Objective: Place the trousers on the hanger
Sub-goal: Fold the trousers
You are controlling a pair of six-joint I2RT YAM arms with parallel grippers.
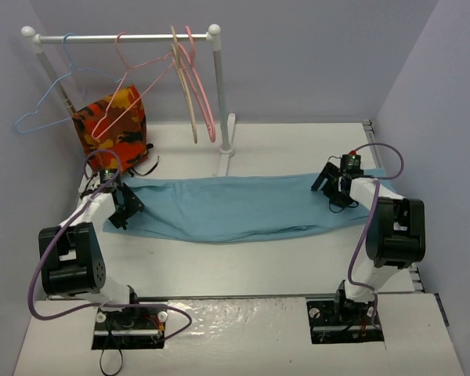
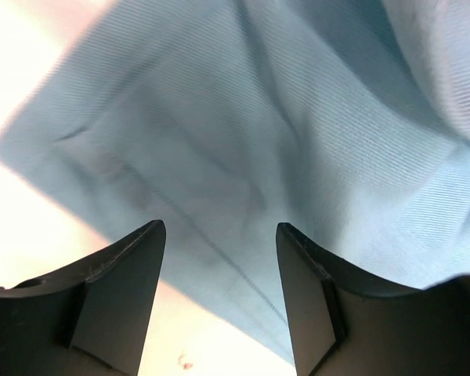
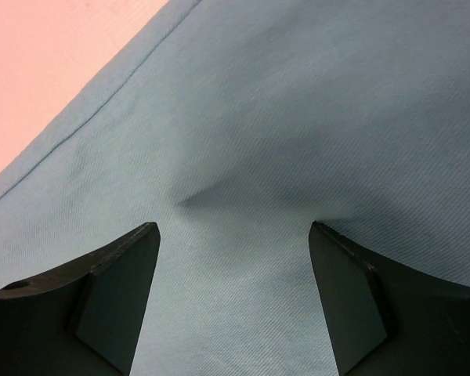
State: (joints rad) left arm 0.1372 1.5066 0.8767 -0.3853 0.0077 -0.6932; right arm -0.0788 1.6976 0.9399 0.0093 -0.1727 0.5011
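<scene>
My left gripper (image 1: 124, 205) is open. Its two dark fingers (image 2: 121, 290) stand apart with nothing between them. It hangs over the end of the trousers (image 1: 235, 207), which lie flat beneath it. In my left wrist view a corner of the blue-teal cloth reaches out ahead and to the left of the fingers. A stitched seam runs down between them, and bare bright table (image 1: 243, 266) shows past the cloth edge on the left. I cannot tell whether the fingertips touch the fabric.

My right gripper (image 1: 329, 184) is open too, with its fingers (image 3: 113, 298) spread wide over the other end of the trousers. Fabric fills nearly everything below that hand. A small raised crease sits just ahead of the gap between the fingers, and a hem line runs off to the upper left, with the table beyond it.

The trousers stretch in one long, wrinkled band from one hand to the other.

The hanger (image 1: 129, 72) is well beyond my left hand. It hangs tilted by its hook from the white rail (image 1: 125, 37), apart from the trousers. A thin blue wire hanger (image 1: 43, 106) hangs to its left, and the thicker pink and beige hangers (image 1: 196, 86) hang to its right. An orange, red and yellow patterned cloth (image 1: 111, 117) sits behind the hanger's lower end, just past my left hand.
</scene>
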